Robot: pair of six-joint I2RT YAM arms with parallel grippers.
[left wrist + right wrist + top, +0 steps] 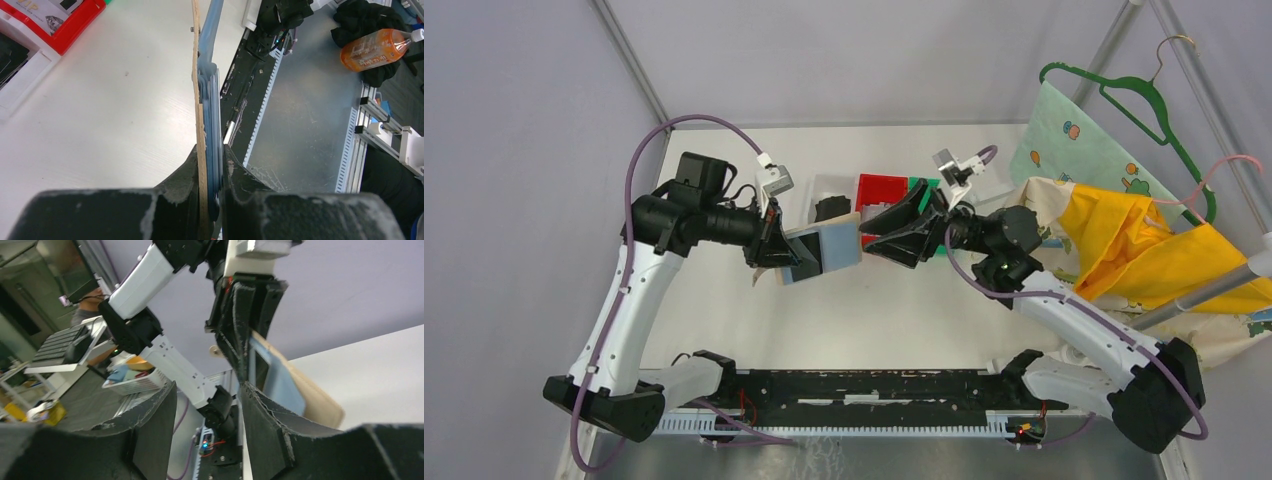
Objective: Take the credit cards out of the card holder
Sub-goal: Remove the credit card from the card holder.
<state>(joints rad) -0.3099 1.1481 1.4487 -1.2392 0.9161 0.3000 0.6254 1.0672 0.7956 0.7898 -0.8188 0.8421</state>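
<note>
Left wrist only — card holder (205, 120) edge-on

Holder: flat tan rectangular card holder (824, 255), with blue-grey and dark inner panels facing up, lifted off the desk (874, 320), its 9 o'clock end pinched by the left fingers (177, 187).
Cards: thin pale credit cards (212, 100), edge-on layers inside the holder.
</note>
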